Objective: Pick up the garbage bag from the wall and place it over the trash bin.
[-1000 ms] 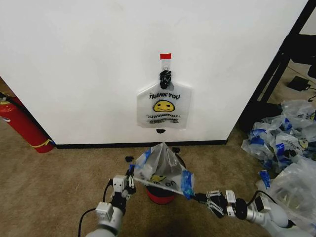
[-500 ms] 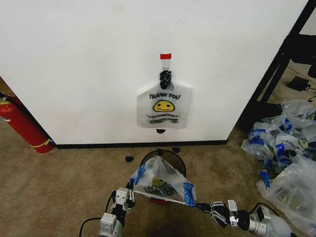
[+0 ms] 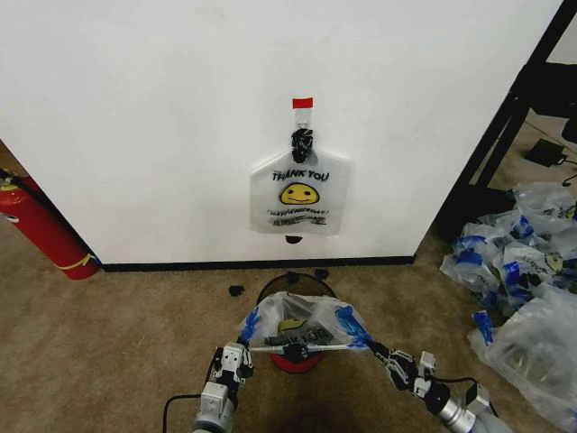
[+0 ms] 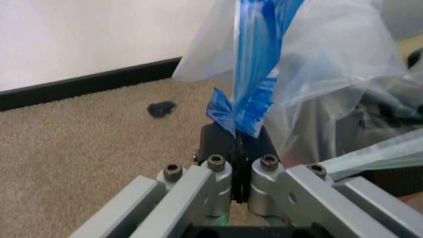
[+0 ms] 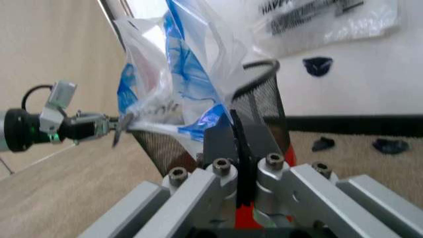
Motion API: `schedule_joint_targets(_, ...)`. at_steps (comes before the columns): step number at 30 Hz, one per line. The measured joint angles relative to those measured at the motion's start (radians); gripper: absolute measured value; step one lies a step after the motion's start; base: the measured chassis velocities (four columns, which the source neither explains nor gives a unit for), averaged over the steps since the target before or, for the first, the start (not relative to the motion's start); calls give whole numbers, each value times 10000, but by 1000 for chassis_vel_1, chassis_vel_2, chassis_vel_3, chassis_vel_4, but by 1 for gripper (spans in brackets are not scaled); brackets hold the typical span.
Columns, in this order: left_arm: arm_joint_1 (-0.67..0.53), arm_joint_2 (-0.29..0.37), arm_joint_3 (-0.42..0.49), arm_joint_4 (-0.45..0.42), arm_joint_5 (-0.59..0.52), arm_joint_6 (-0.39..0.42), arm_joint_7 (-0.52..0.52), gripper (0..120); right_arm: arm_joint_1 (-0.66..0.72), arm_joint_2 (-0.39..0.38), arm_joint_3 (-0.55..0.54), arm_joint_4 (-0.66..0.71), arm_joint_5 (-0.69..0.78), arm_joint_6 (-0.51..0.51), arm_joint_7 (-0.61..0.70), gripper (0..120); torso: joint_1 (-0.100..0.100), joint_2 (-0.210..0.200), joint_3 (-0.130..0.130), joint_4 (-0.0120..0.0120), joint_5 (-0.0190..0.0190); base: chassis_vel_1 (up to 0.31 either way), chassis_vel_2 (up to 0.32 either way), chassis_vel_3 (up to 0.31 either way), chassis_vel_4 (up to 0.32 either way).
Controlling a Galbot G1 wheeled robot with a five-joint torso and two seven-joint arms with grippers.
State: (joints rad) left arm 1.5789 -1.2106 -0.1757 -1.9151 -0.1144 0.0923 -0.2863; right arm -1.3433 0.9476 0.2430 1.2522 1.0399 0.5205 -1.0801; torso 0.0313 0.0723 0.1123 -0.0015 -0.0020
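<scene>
The garbage bag (image 3: 297,327), thin white plastic with blue patches at its handles, is stretched wide between my two grippers just above the trash bin (image 3: 311,285). It covers the near part of the dark mesh bin, whose far rim and red base still show. My left gripper (image 3: 242,346) is shut on the bag's left blue handle (image 4: 248,84). My right gripper (image 3: 373,346) is shut on the right handle (image 5: 198,84), beside the bin's mesh wall (image 5: 264,101). Behind stands the white wall (image 3: 135,117) with its black baseboard.
A second smiley "THANK YOU" bag (image 3: 300,194) hangs from the hook (image 3: 302,137) under a red tape mark (image 3: 302,103). A red fire extinguisher (image 3: 41,230) leans at the left. A heap of clear bags (image 3: 523,262) lies to the right. Small dark scraps (image 3: 236,290) dot the carpet.
Both grippers have moved down, and the bag has gone from a raised tent shape to lying lower and stretched wide across the near side of the bin.
</scene>
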Motion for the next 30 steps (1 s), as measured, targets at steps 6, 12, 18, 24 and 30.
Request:
schedule_joint_targets(6,206,111,2,-215,32,45,-7,0,12,125,76,-394,-418,-89,-630,0,0,0,0,0,2,0,0,0,0)
schedule_joint_targets(12,374,304,40,-588,36,116,-7,0,-116,9,152,-114,-552,-490,-1213,0,0,0,0,-1,0,0,0,0,0)
schedule_joint_targets(18,39,308,187,-506,86,240,55,0,249,32,193,-398,-539,-490,-940,0,0,0,0,1,1,0,0,0,0)
schedule_joint_targets(24,-634,97,325,549,61,269,67,0,643,359,-21,-945,-199,-338,-17,0,0,0,1,-1,0,0,0,0,0)
schedule_joint_targets(30,-808,56,360,791,38,309,67,0,938,714,-217,-1225,-76,-370,621,0,0,0,1,-1,0,0,0,0,0)
